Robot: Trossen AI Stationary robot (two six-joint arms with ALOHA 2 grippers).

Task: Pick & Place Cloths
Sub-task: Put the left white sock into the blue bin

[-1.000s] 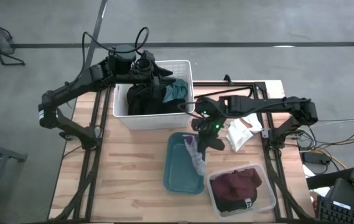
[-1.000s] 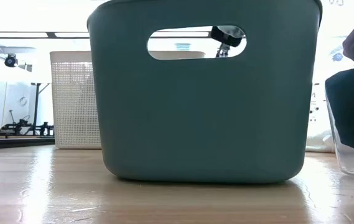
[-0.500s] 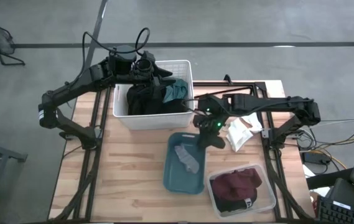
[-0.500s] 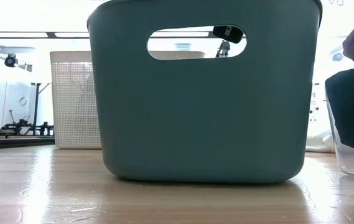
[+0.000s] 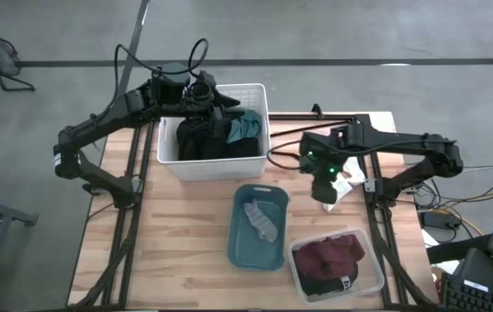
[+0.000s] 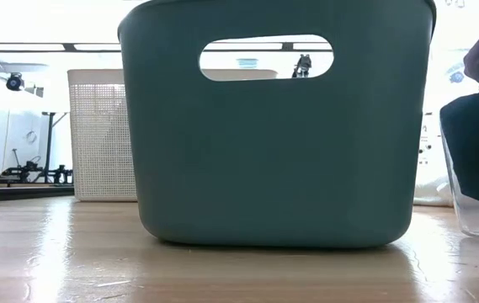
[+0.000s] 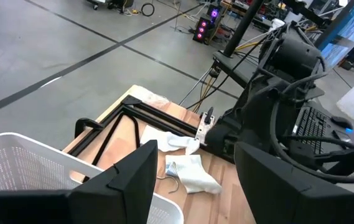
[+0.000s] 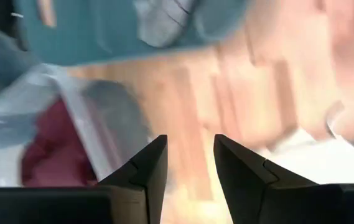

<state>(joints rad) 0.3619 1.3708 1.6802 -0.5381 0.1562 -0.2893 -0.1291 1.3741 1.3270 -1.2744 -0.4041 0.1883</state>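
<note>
In the high view my right gripper (image 5: 326,192) hangs open and empty over the small white cloth (image 5: 346,180), which lies on the table near its right edge. A grey cloth (image 5: 262,219) lies in the teal bin (image 5: 239,247). The maroon cloth (image 5: 333,257) and a black cloth lie in the clear bin (image 5: 376,276). The black cloth (image 5: 196,139) and the teal cloth (image 5: 246,128) lie in the white basket (image 5: 259,91). My left gripper (image 5: 216,97) waits open above that basket. The right wrist view shows my right gripper (image 8: 190,168), the grey cloth (image 8: 161,18) and the maroon cloth (image 8: 52,149).
The teal bin (image 6: 273,143) fills the low view, with the white basket (image 6: 100,135) behind it and the clear bin (image 6: 475,168) at the right. A black frame (image 5: 350,121) lies on the table's far right part. Bare wood (image 5: 159,234) shows on the table's left.
My right gripper held the grey cloth hanging over the teal bin and let it go. The cloth fell and now lies flat in the bin. The gripper then moved toward the table's right edge, to above the white cloth.
</note>
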